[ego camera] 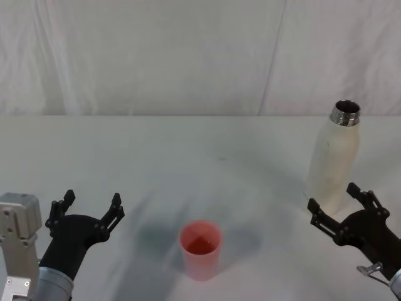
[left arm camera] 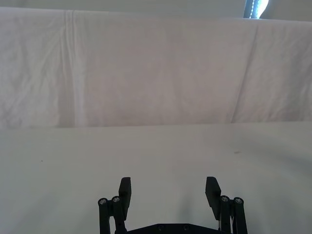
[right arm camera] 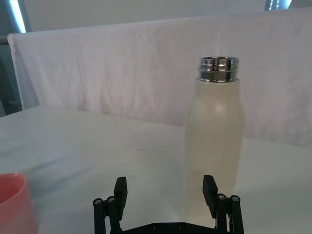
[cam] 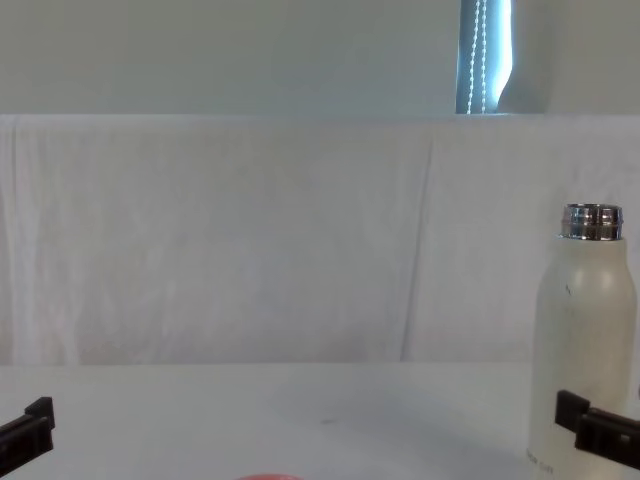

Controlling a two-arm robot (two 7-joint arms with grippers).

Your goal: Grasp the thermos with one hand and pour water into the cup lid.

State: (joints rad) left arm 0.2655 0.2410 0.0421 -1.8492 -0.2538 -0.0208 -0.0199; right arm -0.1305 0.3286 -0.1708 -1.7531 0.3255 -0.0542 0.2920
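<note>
On a white-draped table [ego camera: 188, 144], a tall cream-white thermos [ego camera: 334, 157] stood upright at the robot's right, its steel neck uncapped. Just in front of its base hovered the right gripper [ego camera: 341, 210], jaws spread wide and holding nothing; from the right wrist view the thermos [right arm camera: 214, 141] rose just beyond the open fingers [right arm camera: 209, 189], slightly off-centre toward one of them, not touching either. Near the table's front middle sat the pink cup lid [ego camera: 200, 248], open side up, well apart from the thermos. At the robot's left hung the left gripper [ego camera: 88, 209], jaws also spread wide and empty, beside the cup lid but clear of it.
</note>
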